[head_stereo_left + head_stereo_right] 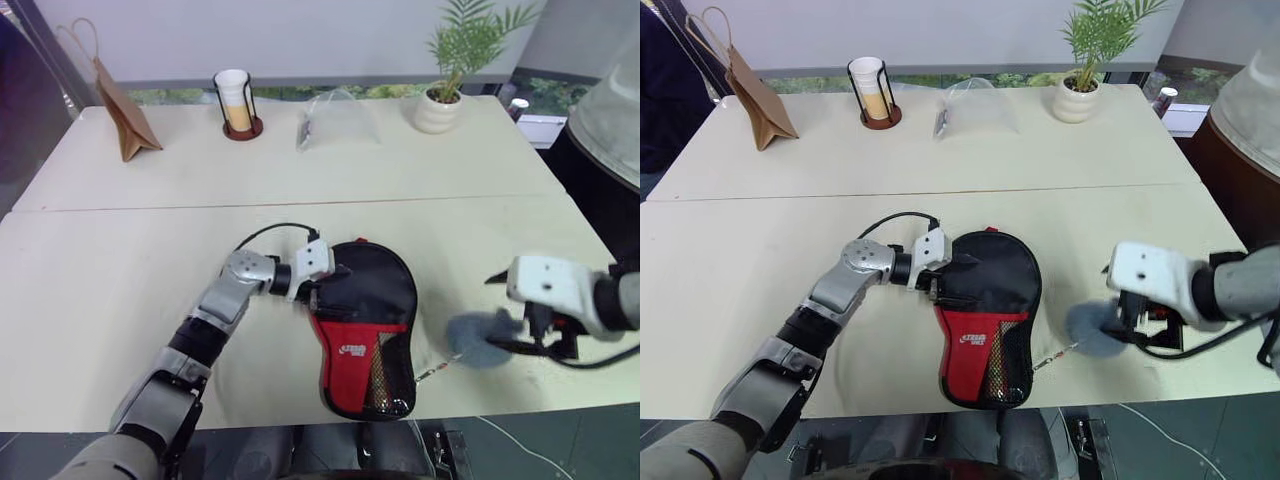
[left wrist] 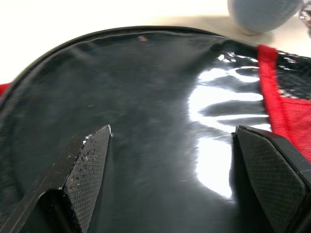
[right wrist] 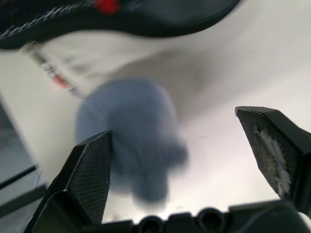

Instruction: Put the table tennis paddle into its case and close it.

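A: Where does the case (image 1: pixel 362 322) lie?

B: At lower centre of the left eye view, flat on the pale table (image 1: pixel 120 250), near the table's front edge. Its rounded black end points up the frame; the red panel with the small white logo and the mesh pocket occupy its lower half. A thin cord or pull trails from its lower right side.

A: And the table tennis paddle?

B: No part of it can be made out; whether it sits inside the case cannot be told.

A: State of the left gripper (image 1: pixel 318 283)?

B: It rests at the case's left edge, about mid-frame. In the left wrist view its two fingers (image 2: pixel 87 167) stand wide apart, the glossy black case surface lying between them; they clamp nothing.

A: The right gripper (image 1: pixel 1127 318)?

B: At the right edge of the frame, level with the case's lower half and well apart from it. Its fingers (image 3: pixel 90 177) are spread, released. A blurred grey-blue soft object (image 1: pixel 480 338) lies between gripper and case; whether a finger touches it cannot be told.

A: Background items?

B: Along the upper part of the frame: a brown paper bag (image 1: pixel 122 110) at upper left, a cup in a black wire holder (image 1: pixel 236 102), a clear plastic bag (image 1: pixel 335 120), and a potted plant (image 1: pixel 447 75) at upper right.
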